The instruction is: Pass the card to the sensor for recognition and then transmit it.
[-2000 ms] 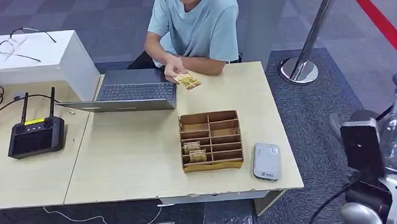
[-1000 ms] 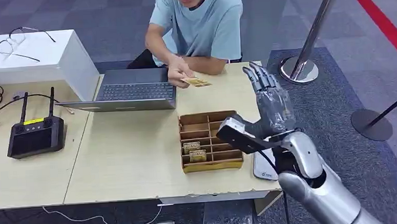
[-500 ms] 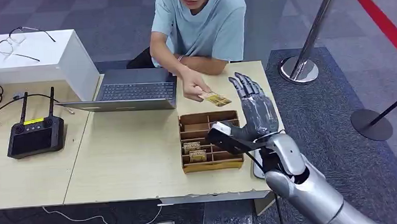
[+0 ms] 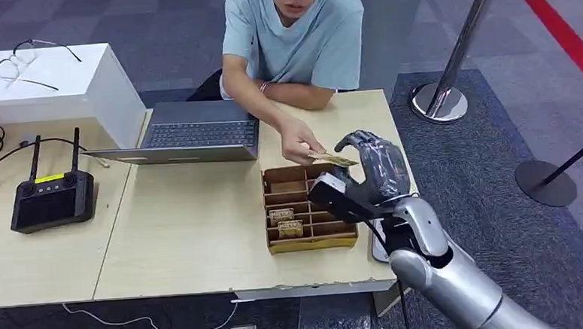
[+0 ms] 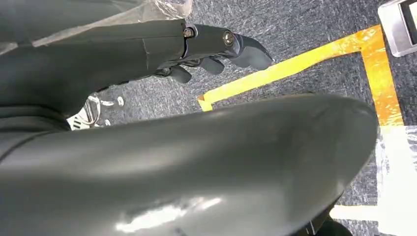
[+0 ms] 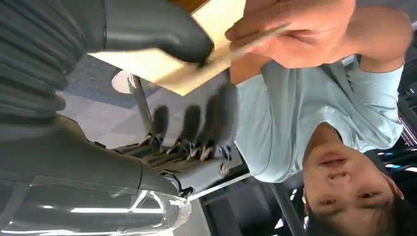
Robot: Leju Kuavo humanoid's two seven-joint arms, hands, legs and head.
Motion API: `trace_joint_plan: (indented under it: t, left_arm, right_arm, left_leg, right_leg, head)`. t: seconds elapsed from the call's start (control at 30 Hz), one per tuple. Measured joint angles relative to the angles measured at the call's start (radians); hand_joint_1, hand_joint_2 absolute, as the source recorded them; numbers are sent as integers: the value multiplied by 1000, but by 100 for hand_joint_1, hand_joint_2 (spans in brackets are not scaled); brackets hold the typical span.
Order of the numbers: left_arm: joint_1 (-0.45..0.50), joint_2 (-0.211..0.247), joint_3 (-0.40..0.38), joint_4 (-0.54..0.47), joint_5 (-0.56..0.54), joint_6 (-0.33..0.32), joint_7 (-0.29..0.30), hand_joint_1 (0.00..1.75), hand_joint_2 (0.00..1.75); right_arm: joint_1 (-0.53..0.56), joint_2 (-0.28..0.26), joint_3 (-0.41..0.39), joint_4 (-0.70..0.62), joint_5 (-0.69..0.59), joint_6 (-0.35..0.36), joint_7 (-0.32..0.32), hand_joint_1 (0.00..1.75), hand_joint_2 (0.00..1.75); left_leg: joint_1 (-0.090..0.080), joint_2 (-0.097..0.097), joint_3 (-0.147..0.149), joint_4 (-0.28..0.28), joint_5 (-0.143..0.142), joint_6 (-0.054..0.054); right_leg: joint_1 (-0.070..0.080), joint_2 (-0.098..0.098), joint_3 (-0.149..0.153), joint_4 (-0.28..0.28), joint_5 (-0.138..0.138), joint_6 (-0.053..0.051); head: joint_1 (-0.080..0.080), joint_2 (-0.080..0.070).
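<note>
The right robot hand (image 4: 375, 166) hovers over the far right corner of the divided box (image 4: 309, 206), thumb (image 6: 157, 27) and fingers closing around the card (image 4: 333, 159) but still apart from it, not yet gripping it. A person's hand (image 4: 300, 141) pinches the card's other end. The card lies nearly flat, long axis running from that hand toward the robot hand. The left robot hand (image 5: 206, 46) hangs over the floor, fingers open, holding nothing.

The card (image 4: 333, 159) is tan-gold. The right hand (image 4: 375, 168) is dark grey on a silver arm. The person (image 4: 297, 36) wears a light blue shirt. The box (image 4: 308, 207) is brown cardboard, the table (image 4: 193, 222) pale beige.
</note>
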Motion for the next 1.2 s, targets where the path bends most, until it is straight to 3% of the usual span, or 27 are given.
trace_joint_plan:
  t: [0.1,0.13,0.67,0.87,1.03,1.2]
  left_arm:
    - [0,0,0,0,0,1,-5,0,0]
    - [0,0,0,0,0,2,-8,0,0]
    - [0,0,0,0,0,3,-10,0,0]
    - [1,0,0,0,2,10,-10,0,0]
    - [2,0,0,0,7,12,-11,0,0]
    - [2,-1,0,0,17,14,-11,0,0]
  right_arm:
    - [0,0,0,4,-4,-3,-5,145,175]
    - [0,0,0,5,-5,-5,-6,175,175]
    - [19,0,-3,14,-15,-37,-14,175,175]
    - [39,-14,-31,14,68,-52,35,175,175]
    - [86,-35,-68,2,213,-48,98,175,175]
    - [149,-72,-127,-23,255,-61,141,175,175]
  left_leg:
    - [0,0,0,0,0,0]
    - [0,0,0,0,0,0]
    - [0,0,0,0,0,0]
    - [0,0,0,0,0,0]
    - [0,0,0,0,0,0]
    - [0,0,0,0,0,0]
  right_leg:
    - [0,0,0,0,0,0]
    - [0,0,0,0,0,0]
    - [0,0,0,0,0,0]
    - [0,0,0,0,0,0]
    - [0,0,0,0,0,0]
    - [0,0,0,-1,0,0]
  head:
    - [0,0]
    - [0,0]
    - [0,0]
    - [0,0]
    - [0,0]
    - [0,0]
